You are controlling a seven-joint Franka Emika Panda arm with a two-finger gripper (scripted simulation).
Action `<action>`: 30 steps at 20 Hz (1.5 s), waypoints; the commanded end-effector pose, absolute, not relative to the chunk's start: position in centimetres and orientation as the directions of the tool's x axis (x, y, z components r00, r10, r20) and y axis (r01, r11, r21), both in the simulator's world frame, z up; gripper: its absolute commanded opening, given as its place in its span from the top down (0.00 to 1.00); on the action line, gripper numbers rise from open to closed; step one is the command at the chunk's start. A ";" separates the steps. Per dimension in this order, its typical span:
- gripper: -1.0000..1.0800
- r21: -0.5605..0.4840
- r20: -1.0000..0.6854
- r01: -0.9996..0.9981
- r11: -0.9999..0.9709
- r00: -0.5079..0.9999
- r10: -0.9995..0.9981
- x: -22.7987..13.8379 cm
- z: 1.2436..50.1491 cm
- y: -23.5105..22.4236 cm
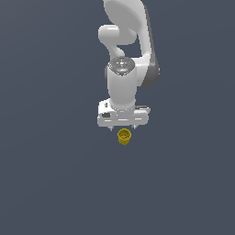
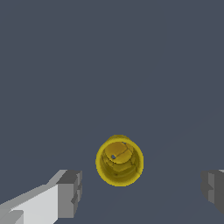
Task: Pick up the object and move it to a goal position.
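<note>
From the exterior view, the white arm point(image 1: 126, 69) hangs straight down over a plain dark grey-blue floor point(image 1: 46, 183), its wide white gripper point(image 1: 122, 128) pointing at the ground. Just below it stands the object point(image 1: 124, 137) — a small mustard-yellow cup with a brighter rim and a darker hollow inside. It is clearly narrower than the gripper's body. The cup sits on the floor near the middle of the visible ground, far from any edge I can make out, and almost directly under the gap between the two short dark fingertips. Nothing touches it. It looks upright, open mouth up, so its long axis runs vertically, in line with the gripper above.

The wrist view looks nearly straight down into the cup point(image 2: 119, 160). The rim is a round yellow ring; the inner walls step down in darker bands toward a smaller base, which shows the taper, and a tiny pale speck sits on the bottom. Ribbing on the outside I cannot really make out from here. The grey fingers point(image 2: 69, 194) stand wide apart — one on each side of the cup, both well clear of it. The gripper point(image 2: 142, 190) is spread wide and holds nothing.
</note>
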State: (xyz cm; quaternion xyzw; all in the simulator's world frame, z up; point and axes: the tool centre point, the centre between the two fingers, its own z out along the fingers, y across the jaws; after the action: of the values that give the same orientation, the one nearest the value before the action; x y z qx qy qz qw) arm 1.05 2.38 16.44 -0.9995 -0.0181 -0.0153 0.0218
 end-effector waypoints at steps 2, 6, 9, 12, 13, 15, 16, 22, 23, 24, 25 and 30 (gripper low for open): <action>0.04 -0.032 0.027 0.105 -0.994 0.994 0.104 0.7 15.2 2.6; 0.04 -0.017 0.019 0.211 -0.977 0.977 0.211 0.1 13.3 2.9; 0.04 -0.009 0.012 0.286 -0.958 0.958 0.286 -0.4 12.0 3.1; 0.04 -0.004 0.007 0.343 -0.939 0.939 0.343 -0.8 10.9 3.3; 0.04 -0.003 0.006 0.359 -0.933 0.933 0.359 -0.9 10.7 3.4; 0.04 -0.002 0.003 0.384 -0.923 0.923 0.384 -1.1 10.2 3.5; 0.04 -0.001 0.002 0.394 -0.919 0.919 0.394 -1.1 10.0 3.5; 0.04 -0.001 0.000 0.410 -0.912 0.912 0.410 -1.3 9.7 3.6; 0.04 -0.001 0.000 0.410 -0.912 0.912 0.410 -1.3 9.7 3.6; 0.04 -0.001 0.000 0.410 -0.912 0.912 0.410 -1.3 9.6 3.6; 0.04 -0.001 0.000 0.411 -0.912 0.912 0.411 -1.3 9.4 3.6; 0.04 0.000 0.000 0.413 -0.911 0.911 0.413 -1.4 7.3 3.6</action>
State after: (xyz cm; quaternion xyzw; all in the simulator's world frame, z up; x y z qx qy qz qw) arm -1.31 3.60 8.06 -0.9775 -0.2109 -0.0005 0.0001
